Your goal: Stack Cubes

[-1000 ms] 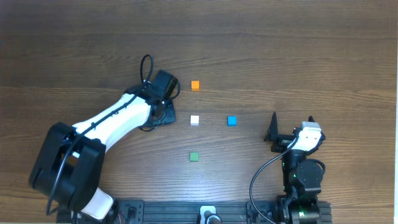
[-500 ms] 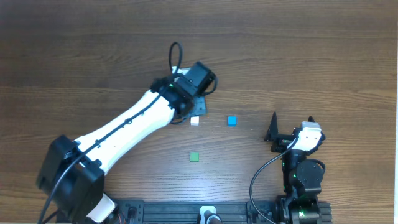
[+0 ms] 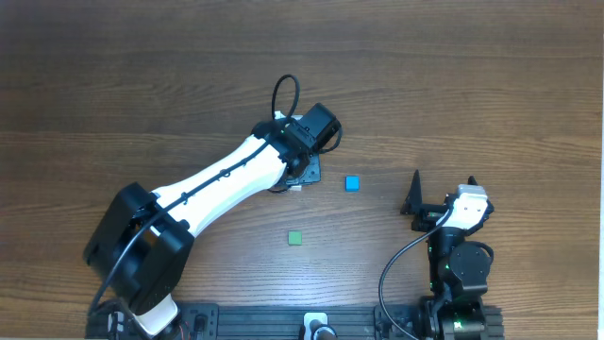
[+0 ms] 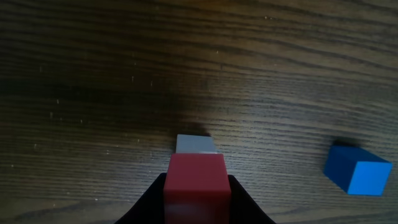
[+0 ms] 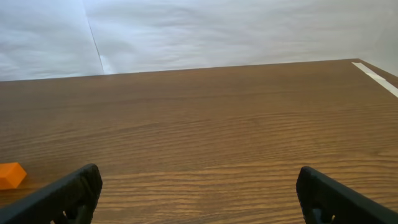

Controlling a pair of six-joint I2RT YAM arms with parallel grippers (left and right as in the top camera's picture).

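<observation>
My left gripper is shut on a red cube and holds it just above the table. A white cube lies right beyond the red one, partly hidden by it. A blue cube sits off to one side; from above the blue cube is right of the left gripper. Nearer the front lies a green cube. An orange cube shows at the edge of the right wrist view. My right gripper stands open and empty at the right.
The wooden table has free room at the back and on both sides. The left arm stretches diagonally from the front left across the middle.
The left arm has swung to the right and a little farther out, bringing its gripper over the white cube and covering the orange cube from above. The right arm has not moved.
</observation>
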